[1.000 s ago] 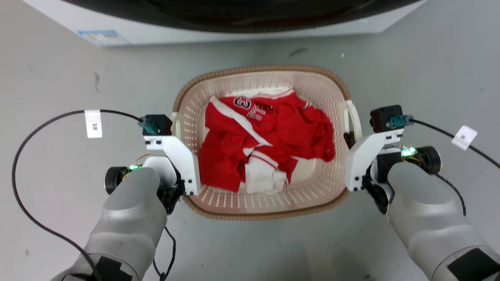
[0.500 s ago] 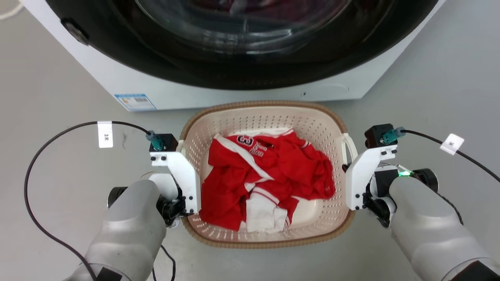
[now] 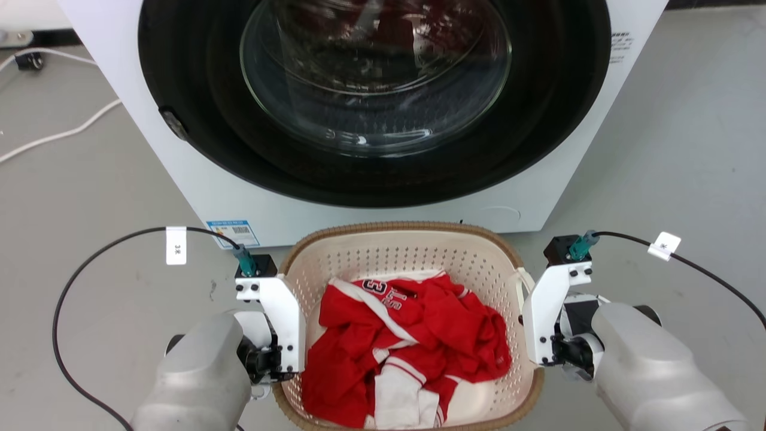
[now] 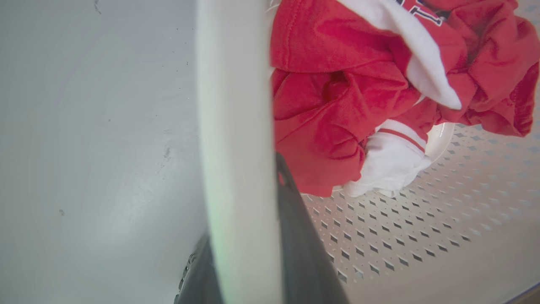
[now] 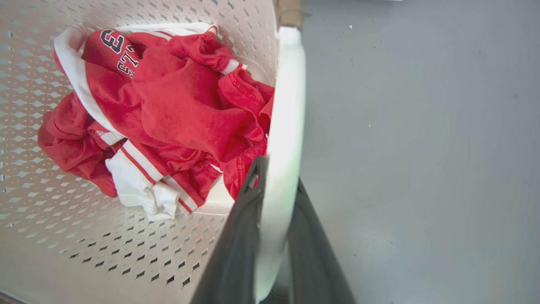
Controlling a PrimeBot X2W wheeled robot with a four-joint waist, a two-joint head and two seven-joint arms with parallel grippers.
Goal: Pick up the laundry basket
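The laundry basket (image 3: 395, 258) is cream plastic, smooth with a faint sheen, its walls pierced by rows of small holes. Its rim (image 3: 395, 227) is brown, matt and ribbed, moulded to look woven. The handle (image 5: 284, 105) is plain white plastic, smooth and slightly glossy. The red jersey (image 3: 431, 323) is soft matt knit cloth with white ribbed trim. The right end effector (image 5: 275, 171) has dark, smooth, matt fingers (image 5: 236, 253). The washing machine (image 3: 203, 191) has a glossy white casing and a clear, reflective glass door (image 3: 371, 78). The floor (image 3: 90, 197) is grey and smooth, scuffed, with a dull shine. The left forearm (image 3: 203, 377) wears a satin silver-grey shell.
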